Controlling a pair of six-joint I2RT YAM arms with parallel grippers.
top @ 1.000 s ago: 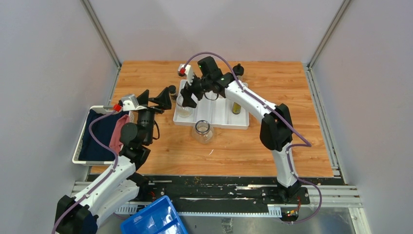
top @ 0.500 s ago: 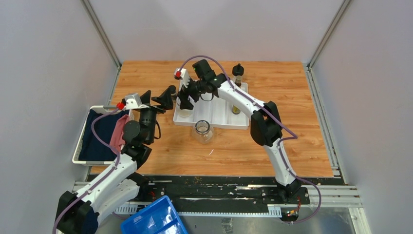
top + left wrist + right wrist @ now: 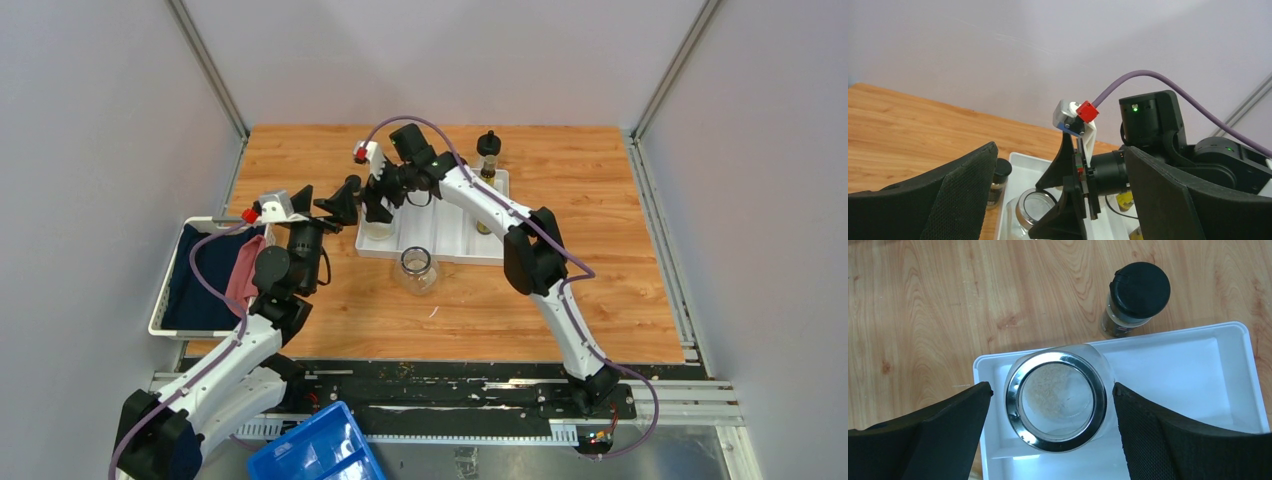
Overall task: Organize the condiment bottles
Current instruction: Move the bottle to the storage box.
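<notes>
Lidless glass jar [image 3: 1055, 400] seated in the white tray [image 3: 1198, 370], corner compartment, frame centre
The right end effector [image 3: 1050, 390] is spread astride it; the left end effector [image 3: 1060, 150] is spread too. A black-capped shaker [image 3: 1135, 300] is stood on the desk [image 3: 923, 300], upper right

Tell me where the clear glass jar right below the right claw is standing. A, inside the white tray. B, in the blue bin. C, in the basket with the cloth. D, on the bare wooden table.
A: in the right wrist view the glass jar stands in a corner compartment of the white tray, with the right claw open on either side of it.
</notes>
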